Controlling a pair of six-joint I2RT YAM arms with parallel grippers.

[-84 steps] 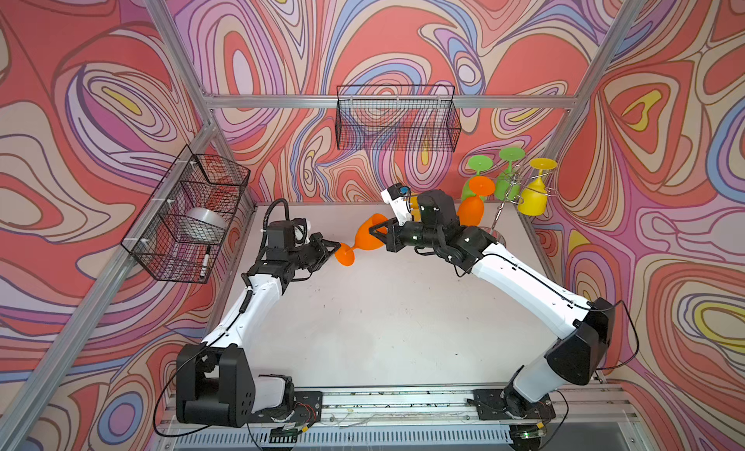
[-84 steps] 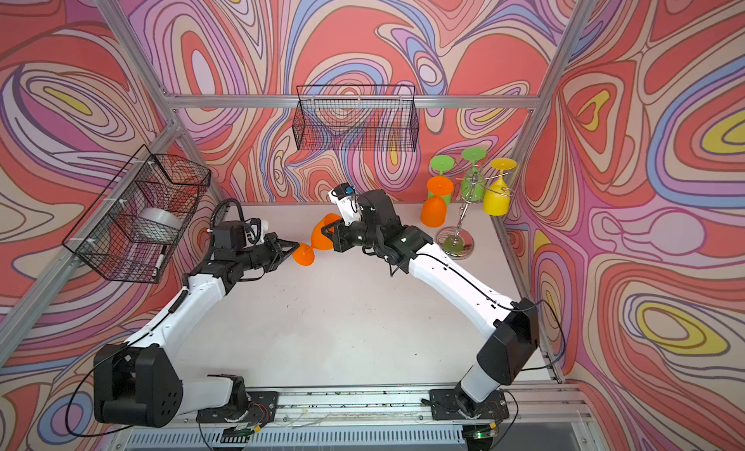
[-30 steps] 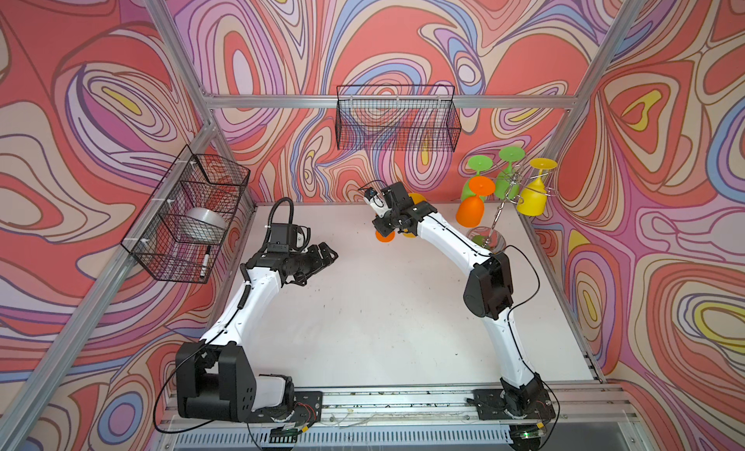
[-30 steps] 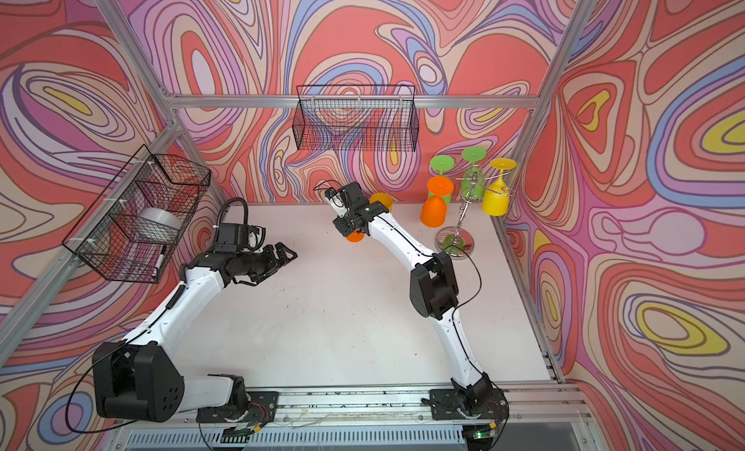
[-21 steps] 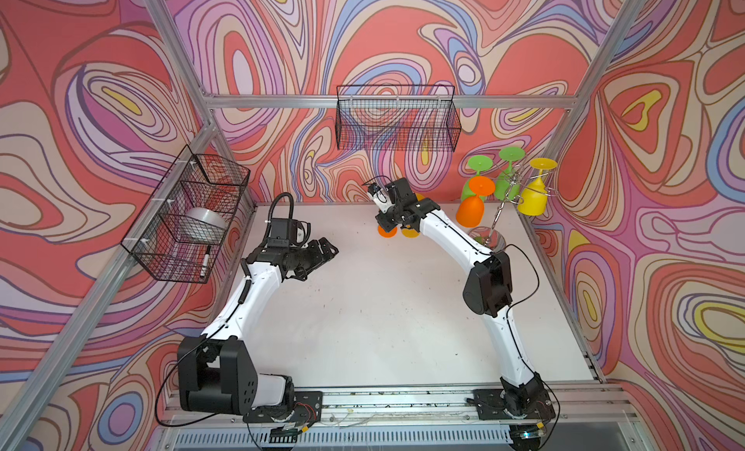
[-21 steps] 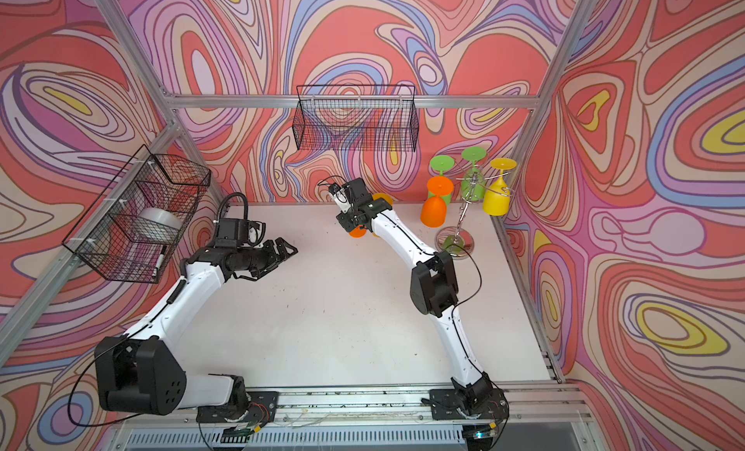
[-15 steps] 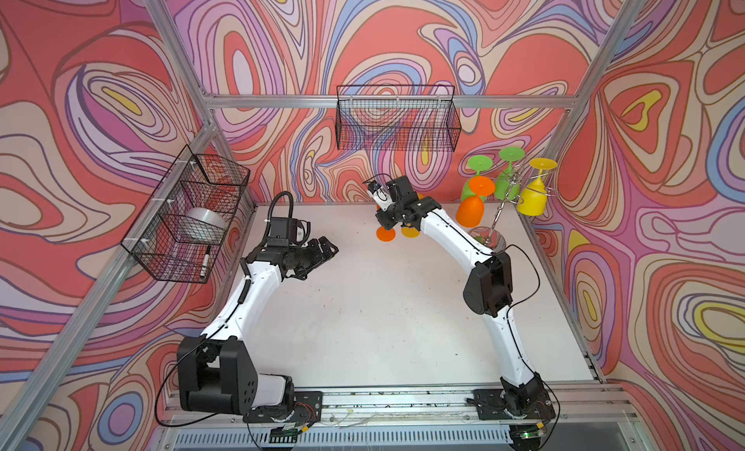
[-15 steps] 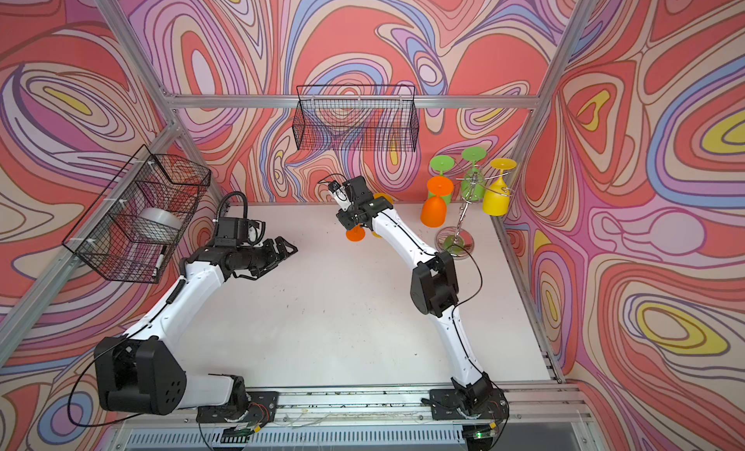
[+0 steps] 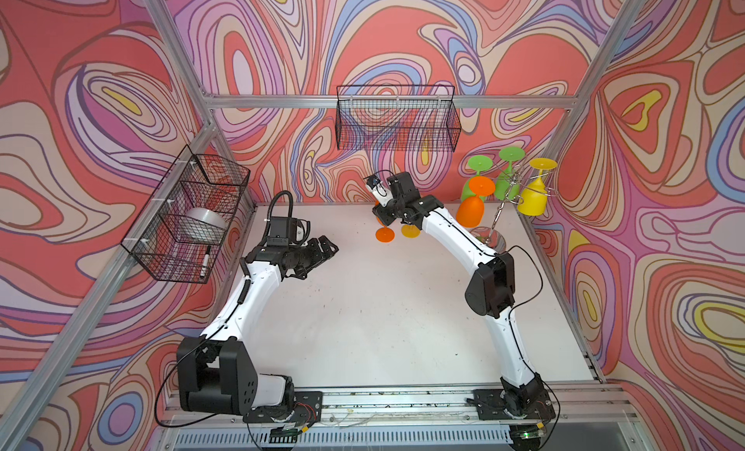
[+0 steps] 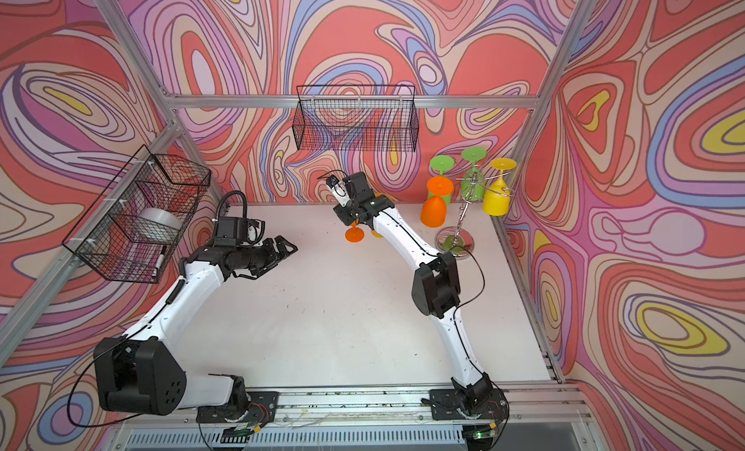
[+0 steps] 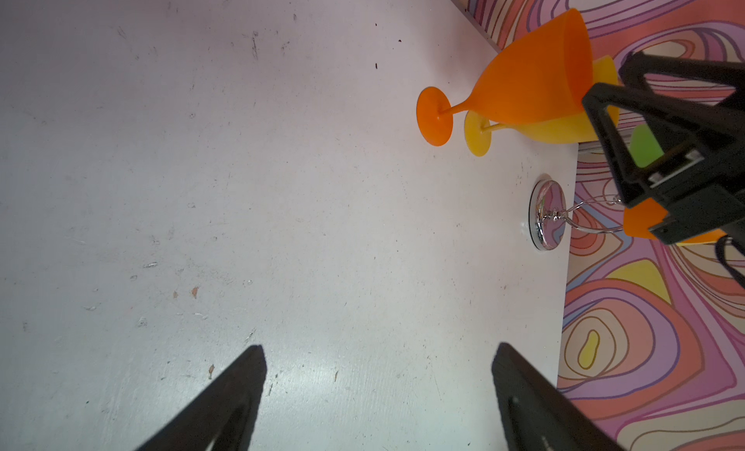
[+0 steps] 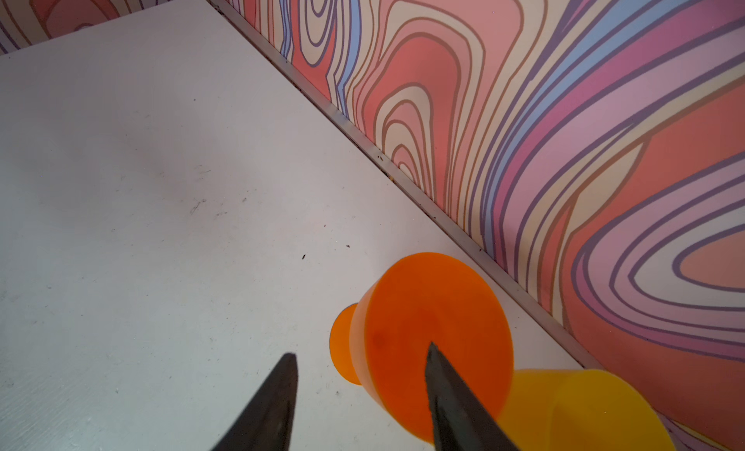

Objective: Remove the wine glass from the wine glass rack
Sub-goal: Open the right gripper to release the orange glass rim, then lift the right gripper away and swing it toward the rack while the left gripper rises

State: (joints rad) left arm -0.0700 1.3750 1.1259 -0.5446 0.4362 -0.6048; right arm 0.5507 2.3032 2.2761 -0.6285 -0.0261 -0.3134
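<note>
The wine glass rack point(image 9: 498, 215) point(image 10: 454, 242) point(image 11: 544, 215), a chrome wire stand, is at the back right. An orange glass point(image 9: 471, 212), two green ones point(image 9: 508, 179) and a yellow one point(image 9: 533, 197) hang upside down on it. An orange wine glass point(image 9: 383, 234) point(image 10: 354, 234) point(image 11: 524, 90) point(image 12: 435, 332) stands upright on the table by the back wall. My right gripper point(image 9: 385, 216) point(image 10: 350, 216) point(image 12: 361, 356) hangs over its mouth, open, one finger over the bowl and one outside the rim. My left gripper point(image 9: 328, 247) point(image 10: 291, 247) point(image 11: 379, 348) hovers open and empty at the left.
A yellow glass point(image 9: 410, 230) point(image 11: 556, 130) point(image 12: 584, 408) stands touching the orange one. A black mesh basket point(image 9: 397, 122) hangs on the back wall. Another basket point(image 9: 189, 215) on the left wall holds a silver roll and a marker. The back wall lies just behind the two standing glasses.
My right gripper's jaws have parted from shut, letting go of the orange glass, which now stands beside the yellow one. The left arm, earlier at the glass's foot, has drawn back and holds still.
</note>
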